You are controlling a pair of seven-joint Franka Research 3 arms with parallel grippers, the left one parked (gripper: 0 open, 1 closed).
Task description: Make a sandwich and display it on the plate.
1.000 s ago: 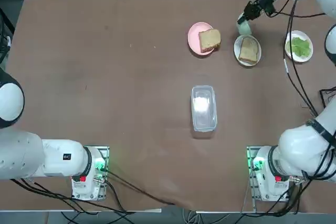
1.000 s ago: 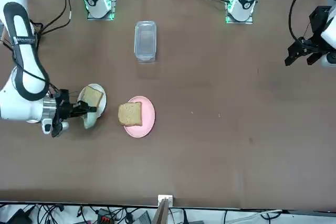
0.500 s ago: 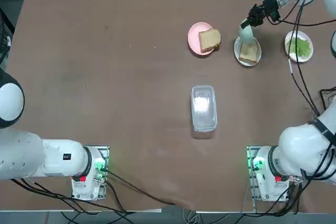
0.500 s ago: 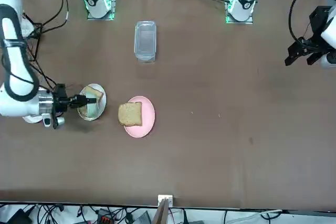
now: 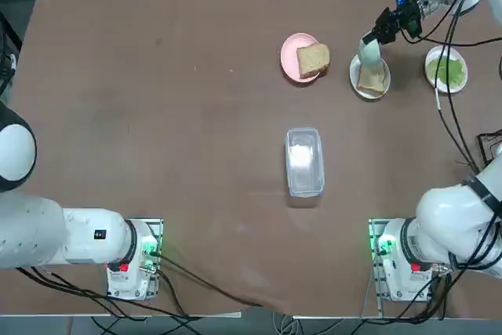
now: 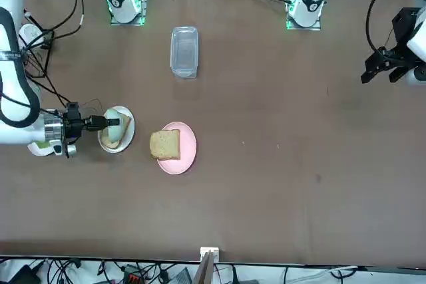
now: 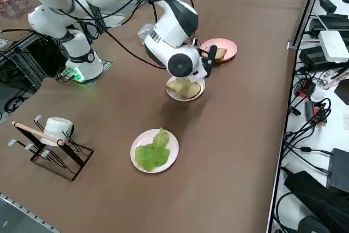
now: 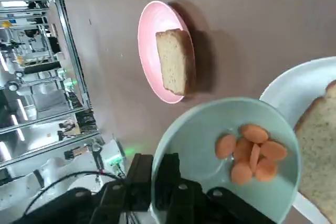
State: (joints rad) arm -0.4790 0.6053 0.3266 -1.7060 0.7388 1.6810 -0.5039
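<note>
Carrot slices (image 8: 254, 133) fill part of a pale-green bowl (image 8: 231, 101), whose rim we see clenched between the two fingers of the right gripper (image 8: 154, 169), at the table's (image 5: 196, 154) far right. Below the raised bowl, we find one bread slice (image 5: 373, 81) on a small white plate (image 5: 355, 85); just left of it, another bread slice (image 5: 314, 58) rests on a pink plate (image 5: 289, 59), overhanging the rim. Farther right, we spot green lettuce (image 7: 152, 154) on a second white plate (image 7: 137, 141). The sandwich's parts lie on these three plates. Nearer, we see a clear plastic container (image 5: 304, 162); at right stands a dark rack (image 7: 82, 163) bearing a white cup (image 7: 56, 130).
</note>
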